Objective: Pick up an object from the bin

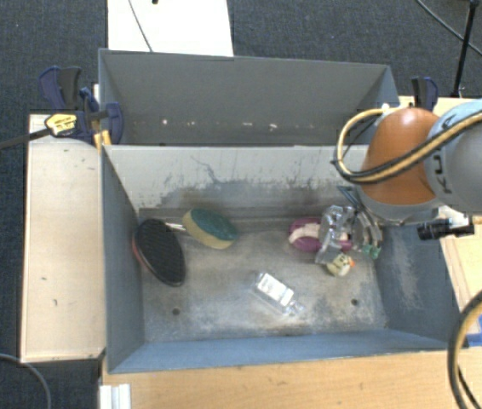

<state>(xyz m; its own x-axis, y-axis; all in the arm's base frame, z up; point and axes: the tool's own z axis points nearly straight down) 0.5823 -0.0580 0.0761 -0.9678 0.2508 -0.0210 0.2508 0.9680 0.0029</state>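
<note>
the pincer (340, 247) hangs low in the right half of the grey metal bin (249, 100). its upper part is hidden under the orange wrist cover (398, 156) and looped cables, and its bright metal end blurs into what lies below, so whether it is wide or narrow cannot be told. a small cream and yellow lump (339, 266) sits right at its tip, perhaps touching it; whether it is gripped cannot be made out.

just left of the pincer lies a purple and white soft lump (306, 235), its right end hidden behind the pincer. a clear crumpled plastic piece (275, 290) lies in front and left of the purple lump, apart from it. a yellow and green oval sponge (209, 227) lies well left of the purple lump, at the foot of the back wall. a black oval brush (159, 251) lies farther left again, against the left wall.

open floor runs between the purple lump and the sponge and along the front wall; the right wall slopes close by the pincer. the bin floor is scuffed grey metal, and dark carpet (20, 41) lies round the bin.
</note>
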